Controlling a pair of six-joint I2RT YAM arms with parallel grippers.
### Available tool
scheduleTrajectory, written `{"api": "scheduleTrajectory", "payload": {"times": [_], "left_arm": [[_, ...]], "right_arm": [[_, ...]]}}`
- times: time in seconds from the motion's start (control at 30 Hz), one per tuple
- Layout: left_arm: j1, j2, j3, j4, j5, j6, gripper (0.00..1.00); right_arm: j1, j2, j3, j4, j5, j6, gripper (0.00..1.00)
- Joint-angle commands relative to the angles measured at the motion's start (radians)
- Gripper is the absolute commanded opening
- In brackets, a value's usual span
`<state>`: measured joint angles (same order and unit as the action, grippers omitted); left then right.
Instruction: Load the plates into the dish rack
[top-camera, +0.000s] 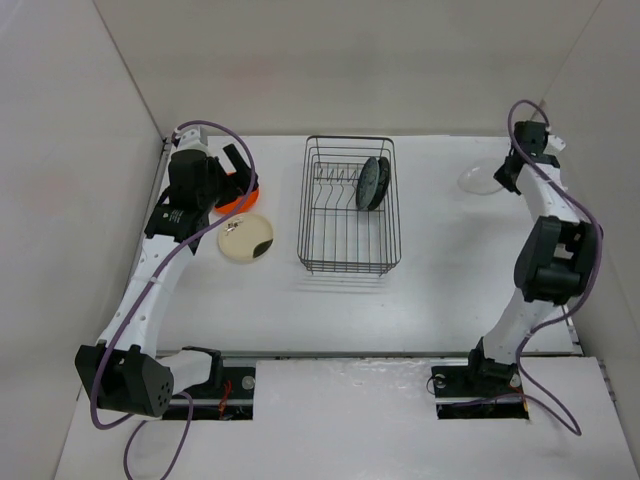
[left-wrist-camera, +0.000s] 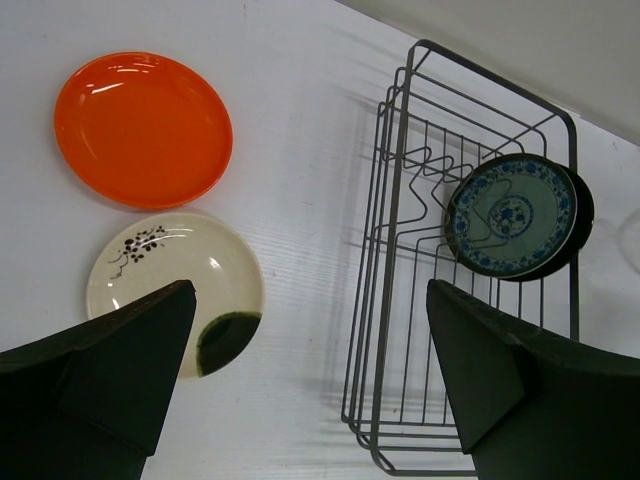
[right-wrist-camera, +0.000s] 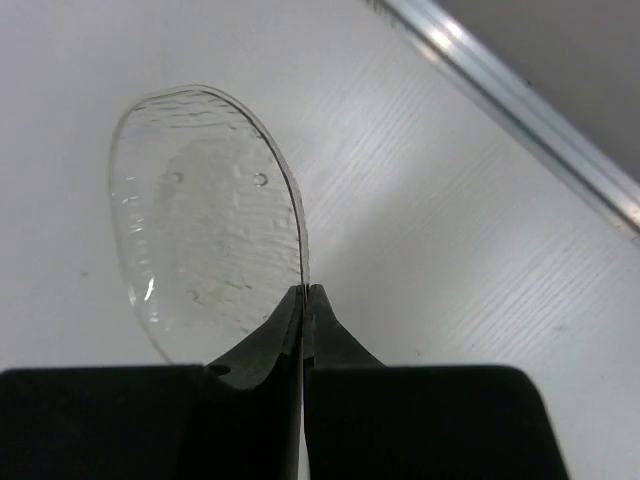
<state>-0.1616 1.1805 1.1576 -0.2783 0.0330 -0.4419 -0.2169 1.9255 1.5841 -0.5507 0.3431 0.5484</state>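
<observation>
The right hand (right-wrist-camera: 305, 295) is clenched on the near rim of the clear, round, textured plate (right-wrist-camera: 200, 210). In the right wrist view its two dark fingers meet on the edge, and the plate's body spreads away from them toward 11 o'clock. Whether the plate's far edge rests on the white surface (top-camera: 450, 280) cannot be told. In the top view this plate lies at the far right, at about 2 o'clock from the black wire dish rack (top-camera: 350, 262) and well apart from it.

The left hand (left-wrist-camera: 310, 290) is released, its fingers spread wide with nothing between them. In its wrist view the bright orange round plate (left-wrist-camera: 143, 128) lies flat at 10 o'clock from the hand. The cream round plate with a dark green patch and a small sprig pattern (left-wrist-camera: 165, 270) lies just beside the orange one, at 9 o'clock from the hand, with its near edge hidden behind the left finger (left-wrist-camera: 110, 370).

The rack sits at 1 o'clock from the left hand. Two plates stand on edge among its prongs toward its far right: the grey-teal patterned round plate (left-wrist-camera: 510, 215) in front, and the black round plate (left-wrist-camera: 584, 225) close behind it.
</observation>
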Motion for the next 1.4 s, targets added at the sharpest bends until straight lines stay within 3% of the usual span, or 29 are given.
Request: {"api": "scheduleTrajectory", "payload": {"times": [0.0, 0.17, 0.37, 0.5, 0.8, 1.07, 1.37], "left_arm": [[0.004, -0.035, 0.008, 0.022, -0.033, 0.014, 1.00], [0.004, -0.024, 0.008, 0.022, -0.033, 0.014, 1.00], [0.004, -0.015, 0.008, 0.022, -0.033, 0.014, 1.00], [0.004, -0.015, 0.017, 0.022, -0.042, 0.014, 1.00], [0.004, 0.007, 0.028, -0.009, -0.091, -0.004, 1.00], [0.004, 0.007, 0.028, -0.009, -0.091, -0.004, 1.00], [0.004, -0.021, 0.028, -0.009, -0.071, -0.014, 1.00]], "right_arm": [[0.019, -0.175, 0.004, 0.084, 0.074, -0.044, 0.00], [0.135, -0.348, -0.015, 0.072, 0.203, -0.120, 0.00], [0.356, -0.379, 0.169, -0.047, 0.297, -0.297, 0.00], [0.516, -0.313, 0.282, -0.127, 0.376, -0.375, 0.00], [0.873, -0.062, 0.529, -0.296, 0.805, -0.400, 0.00], [0.921, 0.119, 0.786, -0.422, 0.843, -0.389, 0.00], [0.930, 0.207, 0.820, -0.413, 0.843, -0.412, 0.00]]}}
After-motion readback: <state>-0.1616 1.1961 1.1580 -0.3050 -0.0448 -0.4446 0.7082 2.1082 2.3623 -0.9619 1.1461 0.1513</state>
